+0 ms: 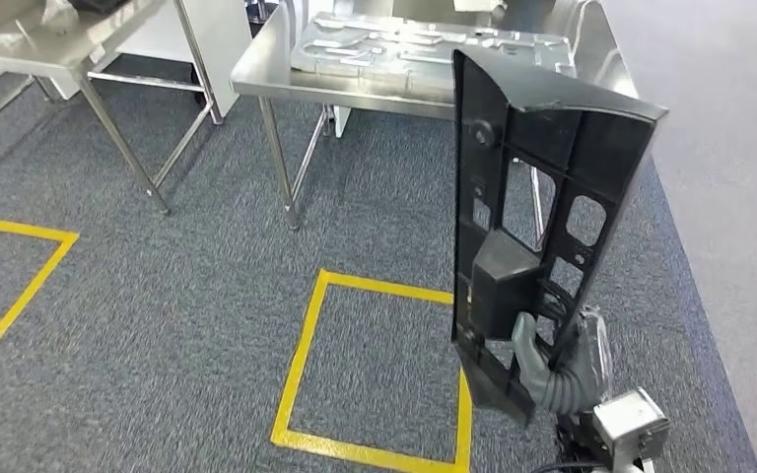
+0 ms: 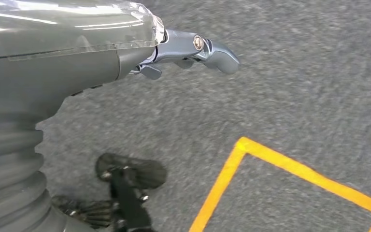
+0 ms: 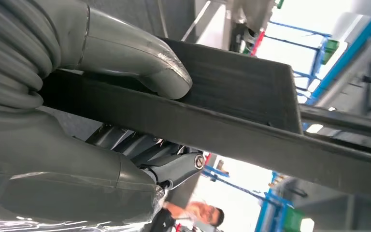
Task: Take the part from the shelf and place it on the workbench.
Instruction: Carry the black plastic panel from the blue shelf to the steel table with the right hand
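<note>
A long black plastic part [image 1: 527, 217] with cut-out windows stands almost upright at the right of the head view. My right hand [image 1: 552, 365] grips its lower end. In the right wrist view the thick grey thumb [image 3: 140, 63] presses on one face of the black part [image 3: 251, 116] and the darker fingers [image 3: 169, 162] wrap the other side. The steel workbench [image 1: 266, 69] stands ahead, partly behind the part's top, with a moulded silver tray [image 1: 404, 49] on it. My left hand [image 2: 193, 48] hangs over the grey carpet with its fingers held out straight and nothing in them.
A yellow taped square [image 1: 301, 365] marks the carpet in front of the workbench, and another yellow line [image 1: 20, 286] lies at the left. A second steel table [image 1: 79, 54] stands at the far left. A person [image 3: 198, 212] is seen in the right wrist view.
</note>
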You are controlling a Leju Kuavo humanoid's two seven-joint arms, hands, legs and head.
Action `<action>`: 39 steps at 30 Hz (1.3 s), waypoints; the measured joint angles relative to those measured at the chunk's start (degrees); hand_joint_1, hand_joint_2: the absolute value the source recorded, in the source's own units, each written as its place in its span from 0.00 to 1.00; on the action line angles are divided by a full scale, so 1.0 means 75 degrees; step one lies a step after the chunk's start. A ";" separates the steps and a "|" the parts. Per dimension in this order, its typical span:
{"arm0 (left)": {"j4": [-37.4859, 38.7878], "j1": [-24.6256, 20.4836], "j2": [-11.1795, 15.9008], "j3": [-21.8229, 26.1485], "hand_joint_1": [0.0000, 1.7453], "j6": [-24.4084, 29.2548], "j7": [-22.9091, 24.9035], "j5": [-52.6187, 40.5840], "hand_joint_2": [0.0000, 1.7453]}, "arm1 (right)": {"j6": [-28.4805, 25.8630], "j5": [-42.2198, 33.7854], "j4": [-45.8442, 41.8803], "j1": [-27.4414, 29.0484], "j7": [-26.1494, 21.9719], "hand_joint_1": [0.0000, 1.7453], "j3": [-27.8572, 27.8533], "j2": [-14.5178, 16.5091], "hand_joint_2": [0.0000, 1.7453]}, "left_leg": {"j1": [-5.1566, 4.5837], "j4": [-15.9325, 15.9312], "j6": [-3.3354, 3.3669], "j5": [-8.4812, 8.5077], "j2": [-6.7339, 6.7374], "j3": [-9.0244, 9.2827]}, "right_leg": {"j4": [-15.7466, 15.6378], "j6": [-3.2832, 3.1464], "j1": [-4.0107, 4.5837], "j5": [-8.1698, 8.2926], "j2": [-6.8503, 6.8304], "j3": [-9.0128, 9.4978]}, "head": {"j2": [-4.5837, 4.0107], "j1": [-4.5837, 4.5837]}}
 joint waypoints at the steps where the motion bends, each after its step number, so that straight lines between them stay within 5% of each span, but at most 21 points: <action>1: 0.0030 -0.0010 0.0005 0.0002 0.00 -0.0005 -0.0011 0.0009 1.00 | -0.0009 0.0030 0.0026 -0.0052 0.0020 1.00 0.0001 0.0009 1.00 | -0.0006 -0.0009 0.0047 -0.0053 -0.0012 0.0114 | 0.0437 0.0035 -0.0012 0.0018 -0.0038 -0.0271 | 0.0000 0.0001; 4: 0.0149 0.0017 0.0034 0.0025 0.00 -0.0015 -0.0039 0.0037 1.00 | -0.0046 0.0095 0.0138 -0.0152 0.0066 1.00 -0.0001 0.0034 1.00 | -0.0035 -0.0062 0.0129 -0.0297 -0.0008 0.0436 | 0.1607 0.0082 -0.0025 -0.0573 -0.0115 -0.1412 | -0.0001 0.0003; 6: 0.0211 0.0050 0.0048 0.0057 0.00 -0.0021 -0.0045 0.0047 1.00 | -0.0059 0.0130 0.0211 -0.0207 0.0084 1.00 -0.0003 0.0053 1.00 | -0.0064 -0.0106 0.0148 -0.0520 -0.0018 0.0725 | 0.1598 0.0054 -0.0015 -0.1200 -0.0124 -0.1943 | -0.0001 0.0004; 7: 0.0235 0.0062 0.0053 0.0076 0.00 -0.0026 -0.0047 0.0051 1.00 | -0.0063 0.0140 0.0244 -0.0235 0.0094 1.00 -0.0004 0.0061 1.00 | -0.0088 -0.0129 0.0157 -0.0643 -0.0017 0.0888 | 0.1355 0.0004 0.0000 -0.1248 -0.0127 -0.2105 | -0.0001 0.0004; 8: 0.0253 0.0071 0.0055 0.0090 0.00 -0.0031 -0.0047 0.0056 1.00 | -0.0066 0.0134 0.0273 -0.0257 0.0110 1.00 -0.0008 0.0068 1.00 | -0.0113 -0.0157 0.0172 -0.0775 -0.0003 0.1060 | 0.0999 -0.0098 0.0032 -0.0912 -0.0159 -0.2218 | -0.0001 0.0005; 10: 0.0301 0.0083 0.0035 0.0110 0.00 -0.0056 -0.0047 0.0063 1.00 | -0.0052 0.0055 0.0318 -0.0289 0.0141 1.00 -0.0023 0.0088 1.00 | -0.0160 -0.0227 0.0166 -0.1038 0.0030 0.1423 | 0.0331 -0.0327 0.0154 0.0446 -0.0325 -0.2283 | -0.0001 0.0002; 12: 0.0334 0.0080 0.0025 0.0116 0.00 -0.0098 -0.0047 0.0068 1.00 | -0.0007 -0.0047 0.0309 -0.0348 0.0151 1.00 -0.0046 0.0129 1.00 | -0.0167 -0.0339 0.0094 -0.1182 0.0088 0.1764 | -0.0004 -0.0410 0.0246 0.1210 -0.0409 -0.2133 | -0.0001 0.0001; 14: 0.0335 0.0003 0.0043 0.0120 0.00 -0.0125 -0.0051 0.0070 1.00 | 0.0044 -0.0085 0.0252 -0.0423 0.0145 1.00 -0.0065 0.0183 1.00 | -0.0162 0.0023 -0.0006 -0.0937 0.0151 0.1749 | -0.0188 -0.0408 0.0220 0.1059 -0.0281 -0.1820 | -0.0001 0.0004; 17: 0.0346 -0.0100 0.0053 0.0122 0.00 -0.0141 -0.0057 0.0063 1.00 | 0.0076 -0.0089 0.0218 -0.0473 0.0142 1.00 -0.0074 0.0261 1.00 | -0.0132 0.1649 -0.0124 -0.0439 0.0097 0.0741 | -0.0433 -0.0457 0.0114 0.0807 -0.0099 -0.1293 | 0.0001 0.0002; 19: 0.0366 -0.0079 0.0061 0.0122 0.00 -0.0144 -0.0057 0.0066 1.00 | 0.0077 -0.0062 0.0220 -0.0477 0.0145 1.00 -0.0075 0.0301 1.00 | -0.0088 0.2160 -0.0205 -0.0926 0.0078 0.0048 | -0.0522 -0.0448 0.0054 0.0559 0.0034 -0.0927 | 0.0001 -0.0002; 21: 0.0393 -0.0021 0.0069 0.0127 0.00 -0.0138 -0.0061 0.0085 1.00 | 0.0066 0.0052 0.0227 -0.0470 0.0148 1.00 -0.0075 0.0340 1.00 | -0.0055 0.1992 -0.0268 -0.1610 0.0079 -0.0449 | -0.0596 -0.0407 -0.0004 0.0267 0.0166 -0.0507 | 0.0001 -0.0004; 22: 0.0409 0.0008 0.0074 0.0130 0.00 -0.0136 -0.0069 0.0094 1.00 | 0.0076 0.0110 0.0230 -0.0471 0.0154 1.00 -0.0075 0.0361 1.00 | -0.0045 0.1696 -0.0286 -0.1685 0.0075 -0.0631 | -0.0627 -0.0375 -0.0033 0.0103 0.0231 -0.0279 | 0.0001 -0.0006; 23: 0.0425 0.0038 0.0079 0.0133 0.00 -0.0136 -0.0082 0.0104 1.00 | 0.0112 0.0130 0.0233 -0.0475 0.0160 1.00 -0.0075 0.0385 1.00 | -0.0034 0.1272 -0.0316 -0.1425 0.0047 -0.0767 | -0.0654 -0.0335 -0.0056 -0.0075 0.0298 -0.0048 | 0.0000 -0.0006; 26: 0.0506 0.0155 0.0106 0.0149 0.00 -0.0145 -0.0133 0.0116 1.00 | 0.0292 0.0029 0.0246 -0.0493 0.0181 1.00 -0.0074 0.0458 1.00 | -0.0040 0.0275 -0.0344 0.0486 -0.0193 -0.0840 | -0.0728 -0.0187 -0.0099 -0.0599 0.0487 0.0522 | -0.0001 -0.0005; 27: 0.0527 0.0164 0.0118 0.0153 0.00 -0.0148 -0.0149 0.0116 1.00 | 0.0316 0.0038 0.0237 -0.0506 0.0181 1.00 -0.0074 0.0484 1.00 | -0.0069 0.0229 -0.0285 0.0756 -0.0218 -0.0785 | -0.0778 -0.0132 -0.0107 -0.0693 0.0532 0.0669 | 0.0000 -0.0007; 29: 0.0535 0.0085 0.0130 0.0160 0.00 -0.0152 -0.0180 0.0116 1.00 | 0.0301 0.0160 0.0174 -0.0555 0.0167 1.00 -0.0079 0.0533 1.00 | -0.0095 0.0222 -0.0106 0.0495 -0.0138 -0.0580 | -0.0569 -0.0026 -0.0111 -0.0524 0.0555 0.0707 | 0.0001 -0.0010; 32: 0.0542 0.0014 0.0125 0.0173 0.00 -0.0162 -0.0202 0.0119 1.00 | 0.0297 0.0303 0.0105 -0.0638 0.0163 1.00 -0.0090 0.0562 1.00 | -0.0033 -0.0157 0.0034 0.0185 -0.0052 0.0042 | 0.0996 0.0072 -0.0096 0.0095 0.0147 -0.0264 | 0.0003 0.0003; 34: 0.0554 0.0036 0.0123 0.0178 0.00 -0.0162 -0.0203 0.0122 1.00 | 0.0388 0.0224 0.0104 -0.0671 0.0214 1.00 -0.0090 0.0568 1.00 | -0.0030 -0.0450 0.0054 -0.0044 0.0029 0.0582 | 0.1723 0.0108 -0.0095 -0.0214 -0.0078 -0.1167 | 0.0002 0.0013; 37: 0.0576 0.0108 0.0115 0.0181 0.00 -0.0161 -0.0200 0.0123 1.00 | 0.0487 0.0107 0.0106 -0.0669 0.0288 1.00 -0.0090 0.0574 1.00 | -0.0029 -0.0840 0.0030 -0.0473 0.0174 0.1517 | 0.1445 0.0147 -0.0099 -0.0972 -0.0142 -0.2094 | 0.0001 0.0015; 38: 0.0579 0.0135 0.0108 0.0181 0.00 -0.0161 -0.0200 0.0123 1.00 | 0.0490 0.0099 0.0110 -0.0667 0.0294 1.00 -0.0090 0.0576 1.00 | -0.0029 -0.0944 0.0012 -0.0633 0.0238 0.1824 | 0.1085 0.0133 -0.0087 -0.0772 -0.0189 -0.2278 | 0.0000 0.0016; 39: 0.0587 0.0176 0.0100 0.0181 0.00 -0.0162 -0.0200 0.0123 1.00 | 0.0490 0.0095 0.0120 -0.0663 0.0296 1.00 -0.0090 0.0576 1.00 | -0.0033 -0.1037 -0.0010 -0.0808 0.0308 0.2101 | 0.0598 0.0081 -0.0056 -0.0114 -0.0332 -0.2419 | -0.0001 0.0017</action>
